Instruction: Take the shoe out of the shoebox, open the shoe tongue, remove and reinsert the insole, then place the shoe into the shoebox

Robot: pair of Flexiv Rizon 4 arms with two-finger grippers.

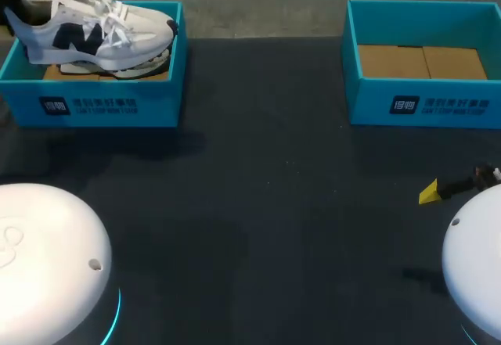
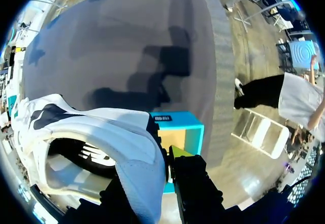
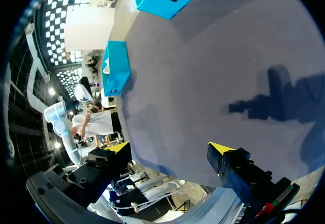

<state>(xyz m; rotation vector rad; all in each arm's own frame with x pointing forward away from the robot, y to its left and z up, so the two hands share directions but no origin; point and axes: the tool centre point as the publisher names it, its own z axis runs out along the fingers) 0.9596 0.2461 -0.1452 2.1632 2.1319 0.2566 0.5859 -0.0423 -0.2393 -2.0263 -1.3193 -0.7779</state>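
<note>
Head view: the white shoe (image 1: 98,32) with a dark side mark is held above the left shoebox (image 1: 102,104), a teal box at the far left of the table (image 1: 258,204). Its toe points toward the table's middle and its upper stands above the box rim. The sole is clear of the box floor. The right shoebox (image 1: 423,106), also teal, stands well apart at the far right, and only its brown cardboard lining (image 1: 423,62) shows inside.

Left wrist view: our left gripper (image 2: 165,159) is closed on the shoe's heel collar, with the white fabric pinched between its two fingers. One yellow tip (image 2: 181,152) shows beside the fabric. A teal wall of the left shoebox lies just beyond the tips.

Right wrist view: our right gripper (image 3: 170,148) is spread wide with nothing between its fingers. It hangs over bare dark table, and both teal boxes lie far ahead of it.
</note>
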